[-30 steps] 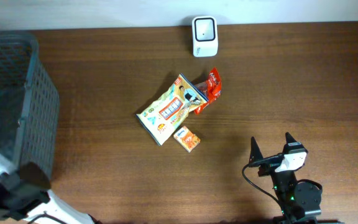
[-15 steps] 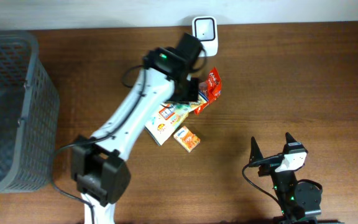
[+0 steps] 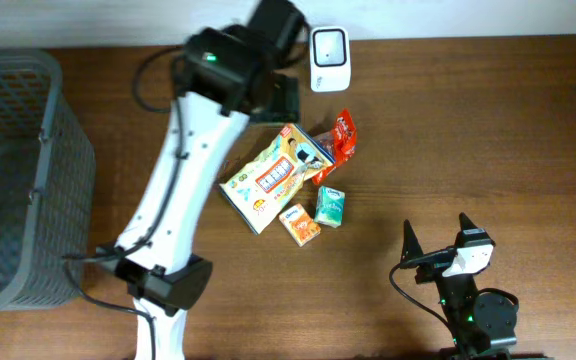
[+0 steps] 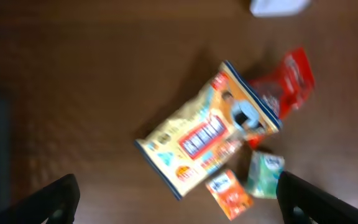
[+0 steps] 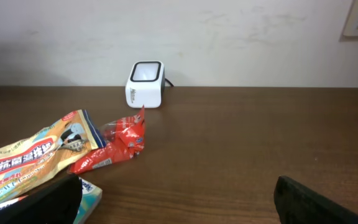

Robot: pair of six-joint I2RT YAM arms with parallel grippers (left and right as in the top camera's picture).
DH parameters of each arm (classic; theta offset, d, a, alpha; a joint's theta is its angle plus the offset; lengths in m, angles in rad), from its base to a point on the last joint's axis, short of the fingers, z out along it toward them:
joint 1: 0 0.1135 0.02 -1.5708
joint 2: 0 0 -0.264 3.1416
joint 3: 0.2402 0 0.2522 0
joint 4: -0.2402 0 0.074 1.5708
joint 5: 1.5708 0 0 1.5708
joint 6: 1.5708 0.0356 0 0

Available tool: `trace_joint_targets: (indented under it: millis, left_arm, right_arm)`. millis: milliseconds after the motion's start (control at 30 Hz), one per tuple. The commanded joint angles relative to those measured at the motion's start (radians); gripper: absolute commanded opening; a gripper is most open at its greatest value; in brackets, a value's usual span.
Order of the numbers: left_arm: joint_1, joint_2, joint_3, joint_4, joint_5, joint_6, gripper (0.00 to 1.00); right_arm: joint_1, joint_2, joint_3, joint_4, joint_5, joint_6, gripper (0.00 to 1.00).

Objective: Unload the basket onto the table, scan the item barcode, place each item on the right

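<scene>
Overhead, I see the brown wood table (image 3: pixel 488 130) running back to a pale wall, with a grey basket (image 3: pixel 28 170) at its left end and the white scanner (image 3: pixel 328 58) at the far edge. The left gripper (image 3: pixel 280 97) hangs just beside the scanner. The right gripper (image 3: pixel 436 240) stands wide near the front edge. The green box (image 3: pixel 330 206) lies just beside the orange box (image 3: pixel 301 224), by the snack bag (image 3: pixel 273 175) and red packet (image 3: pixel 341 138). My left wrist view is blurred, its fingers (image 4: pixel 58 196) spread wide and empty above that cluster. The right wrist view looks low across the tabletop to the scanner at the white wall, its jaws wide with nothing held.
</scene>
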Motion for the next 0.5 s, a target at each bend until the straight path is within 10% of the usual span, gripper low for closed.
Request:
trace_joint_targets:
  millis: [0,467]
  left_arm:
    - [0.097,0.001,0.011,-0.006,-0.043,-0.011,0.99]
    - [0.175,0.019,-0.257,0.098,0.184,-0.062,0.99]
  right_arm:
    - [0.005,-0.007,-0.008,-0.002,0.005,0.004,0.98]
    - [0.005,-0.007,-0.008,-0.002,0.005,0.004,0.99]
